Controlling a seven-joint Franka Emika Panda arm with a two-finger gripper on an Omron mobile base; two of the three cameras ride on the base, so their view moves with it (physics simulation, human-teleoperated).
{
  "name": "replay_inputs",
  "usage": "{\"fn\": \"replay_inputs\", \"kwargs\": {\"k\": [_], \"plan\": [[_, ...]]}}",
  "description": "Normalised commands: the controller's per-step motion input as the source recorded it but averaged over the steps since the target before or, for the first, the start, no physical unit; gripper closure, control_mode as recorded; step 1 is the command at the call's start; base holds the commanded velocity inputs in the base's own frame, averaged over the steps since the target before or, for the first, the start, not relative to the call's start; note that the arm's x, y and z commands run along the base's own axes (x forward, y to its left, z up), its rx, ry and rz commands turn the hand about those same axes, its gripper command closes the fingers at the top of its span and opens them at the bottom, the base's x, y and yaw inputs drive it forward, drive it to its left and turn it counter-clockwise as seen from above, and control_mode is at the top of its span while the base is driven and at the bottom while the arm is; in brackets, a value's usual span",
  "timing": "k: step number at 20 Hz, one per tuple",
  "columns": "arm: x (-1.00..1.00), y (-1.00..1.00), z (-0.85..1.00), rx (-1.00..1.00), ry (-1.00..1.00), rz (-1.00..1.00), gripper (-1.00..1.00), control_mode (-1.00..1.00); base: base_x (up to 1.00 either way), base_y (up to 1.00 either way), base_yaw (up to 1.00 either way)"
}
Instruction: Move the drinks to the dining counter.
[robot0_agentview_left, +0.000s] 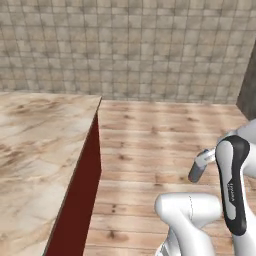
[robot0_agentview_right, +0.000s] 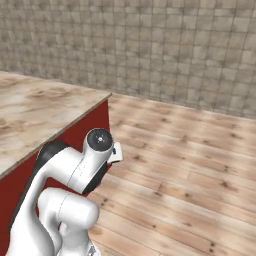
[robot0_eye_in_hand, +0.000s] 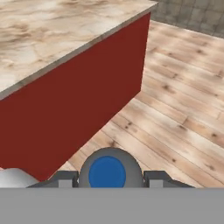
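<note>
My gripper (robot0_eye_in_hand: 107, 178) is shut on the water bottle (robot0_eye_in_hand: 107, 174), which I see end-on as a blue cap inside a grey ring, with a dark fingertip (robot0_eye_in_hand: 65, 178) on each side. In the left base view the bottle (robot0_agentview_left: 198, 169) sticks out as a grey cylinder beside the folded arm, over the floor. The dining counter (robot0_agentview_left: 35, 150) lies to the left, a wide marbled slab on a red base (robot0_agentview_left: 80, 205). Its corner (robot0_eye_in_hand: 146, 8) is ahead of the hand, and the slab (robot0_agentview_right: 40, 110) stands below the gripper's height. The two black wine bottles are out of view.
Wooden plank floor (robot0_agentview_left: 165, 140) stretches ahead and to the right up to a tiled wall (robot0_agentview_left: 130, 45). A dark panel (robot0_agentview_left: 248, 85) stands at the far right. The arm's own elbow (robot0_agentview_right: 97, 142) is folded close to the red base.
</note>
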Motion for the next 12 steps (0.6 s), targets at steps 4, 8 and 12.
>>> {"fn": "replay_inputs", "kwargs": {"k": [4, 8, 12], "plan": [[0.00, 0.00, 0.00, 0.00, 0.00, 0.00, 1.00, 1.00, -0.06, 0.11, 0.54], [0.00, 0.00, 0.00, 0.00, 0.00, 0.00, 1.00, 1.00, -0.01, 0.15, 0.53], [0.00, 0.00, 0.00, 0.00, 0.00, 0.00, 1.00, 1.00, 0.00, 0.27, 0.50]]}}
